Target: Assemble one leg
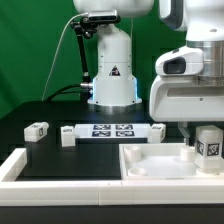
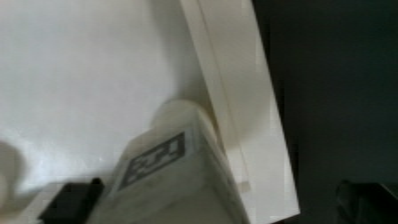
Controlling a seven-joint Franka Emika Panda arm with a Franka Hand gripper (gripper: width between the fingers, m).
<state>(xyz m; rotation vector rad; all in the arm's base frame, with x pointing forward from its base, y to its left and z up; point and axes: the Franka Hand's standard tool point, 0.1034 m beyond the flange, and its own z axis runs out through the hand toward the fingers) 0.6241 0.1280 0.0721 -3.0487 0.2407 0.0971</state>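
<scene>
A leg (image 1: 208, 143), a small white post with a marker tag on its face, stands upright at the near corner of the large white square piece (image 1: 150, 165), on the exterior view's right. My gripper (image 1: 205, 130) comes down over it with one dark finger (image 1: 186, 127) beside the leg and a gap between them. In the wrist view the tagged leg (image 2: 169, 165) rises between my fingers (image 2: 71, 200), beside the square piece's raised rim (image 2: 240, 90). My gripper (image 2: 217, 205) is open, and the far finger stands well clear of the leg.
The marker board (image 1: 112, 130) lies in the middle of the black table. Three more small white legs lie near it: one at the exterior view's left (image 1: 37, 130), one at the board's left end (image 1: 68, 135), one at its right end (image 1: 157, 131). The robot base (image 1: 112, 70) stands behind.
</scene>
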